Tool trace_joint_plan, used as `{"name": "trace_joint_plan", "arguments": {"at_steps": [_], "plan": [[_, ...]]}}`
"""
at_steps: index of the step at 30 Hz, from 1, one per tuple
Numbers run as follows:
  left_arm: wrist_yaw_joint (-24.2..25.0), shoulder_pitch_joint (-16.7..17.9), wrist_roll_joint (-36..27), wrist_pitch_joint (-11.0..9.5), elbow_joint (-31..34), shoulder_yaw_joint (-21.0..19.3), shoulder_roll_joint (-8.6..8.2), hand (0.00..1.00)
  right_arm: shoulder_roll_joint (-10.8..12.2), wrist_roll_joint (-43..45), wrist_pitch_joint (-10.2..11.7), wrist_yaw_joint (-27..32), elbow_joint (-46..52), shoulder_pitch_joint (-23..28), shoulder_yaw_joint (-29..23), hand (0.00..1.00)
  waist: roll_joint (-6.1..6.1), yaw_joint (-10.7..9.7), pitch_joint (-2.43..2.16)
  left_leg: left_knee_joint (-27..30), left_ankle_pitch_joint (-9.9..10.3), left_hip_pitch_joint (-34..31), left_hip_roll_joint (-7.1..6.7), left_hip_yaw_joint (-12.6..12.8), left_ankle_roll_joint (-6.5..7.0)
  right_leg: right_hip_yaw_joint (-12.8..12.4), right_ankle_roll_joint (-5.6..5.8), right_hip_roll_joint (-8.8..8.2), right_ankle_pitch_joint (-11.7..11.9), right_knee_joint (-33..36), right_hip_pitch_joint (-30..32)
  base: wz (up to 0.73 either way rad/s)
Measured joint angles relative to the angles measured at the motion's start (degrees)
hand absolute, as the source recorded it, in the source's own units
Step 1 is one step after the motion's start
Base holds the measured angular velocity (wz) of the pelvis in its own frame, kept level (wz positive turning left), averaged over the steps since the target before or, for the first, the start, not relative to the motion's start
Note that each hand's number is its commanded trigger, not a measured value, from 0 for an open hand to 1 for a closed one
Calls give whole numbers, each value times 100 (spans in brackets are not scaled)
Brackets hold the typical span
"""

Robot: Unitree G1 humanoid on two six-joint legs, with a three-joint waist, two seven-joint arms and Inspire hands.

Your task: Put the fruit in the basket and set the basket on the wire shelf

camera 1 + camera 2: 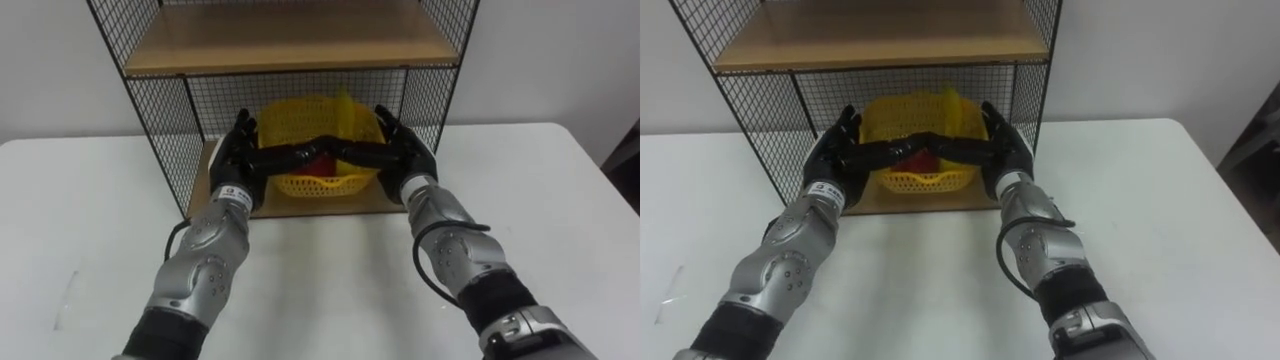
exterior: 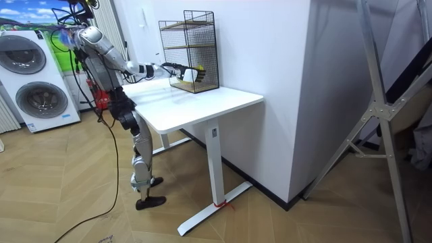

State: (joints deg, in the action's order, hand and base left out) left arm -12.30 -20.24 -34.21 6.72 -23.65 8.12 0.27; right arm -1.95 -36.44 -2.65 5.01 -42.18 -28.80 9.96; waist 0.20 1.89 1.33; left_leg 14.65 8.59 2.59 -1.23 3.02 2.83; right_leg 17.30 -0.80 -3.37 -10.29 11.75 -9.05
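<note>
A yellow mesh basket point(image 1: 315, 120) stands on the lower wooden board of the black wire shelf point(image 1: 165, 130). Something red, a fruit point(image 1: 322, 164), shows inside it above the front rim. Both arms reach into the shelf's open front. My left hand point(image 1: 238, 160) is at the basket's left front and my right hand point(image 1: 405, 155) at its right front. Their straight dark fingers point inward, meet in the middle and show above the basket's front rim. Both hands are open. In the room view I stand at the table's left end with arms stretched to the shelf point(image 2: 191, 50).
The shelf stands at the far edge of a white table point(image 1: 80, 200) against a white wall. Its upper wooden board point(image 1: 290, 40) is bare. Two washing machines point(image 2: 34, 81) stand behind me, and a grey metal frame point(image 2: 378, 128) leans at the room view's right.
</note>
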Motion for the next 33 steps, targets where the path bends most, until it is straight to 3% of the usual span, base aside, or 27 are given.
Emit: {"name": "trace_joint_plan", "arguments": {"at_steps": [10,26,31,33], "plan": [[-3,-8,2,260,-1,-120,78,0,-6,-26,-122,138,-17,-3,-4,0,69,-14,-44,-10,-6,-9,-5,-32,0,-3,-1,-2,2,-2,-9,0],[41,-6,14,276,-110,-422,332,0,-81,297,-123,-23,59,-11,-234,0,73,-37,-59,-25,-13,-5,-16,-38,1,-1,3,3,1,-11,-25,0],[35,-5,34,275,-110,-760,351,0,-91,316,-123,-36,60,-9,-234,0,99,-46,-127,-25,-14,19,-17,-40,1,-4,4,3,2,-11,-47,0],[22,9,22,275,-111,-802,378,0,-114,302,-123,-93,60,12,-234,0,104,-43,-130,-35,-15,81,-18,-40,2,-4,4,3,2,-15,-101,0]]}}
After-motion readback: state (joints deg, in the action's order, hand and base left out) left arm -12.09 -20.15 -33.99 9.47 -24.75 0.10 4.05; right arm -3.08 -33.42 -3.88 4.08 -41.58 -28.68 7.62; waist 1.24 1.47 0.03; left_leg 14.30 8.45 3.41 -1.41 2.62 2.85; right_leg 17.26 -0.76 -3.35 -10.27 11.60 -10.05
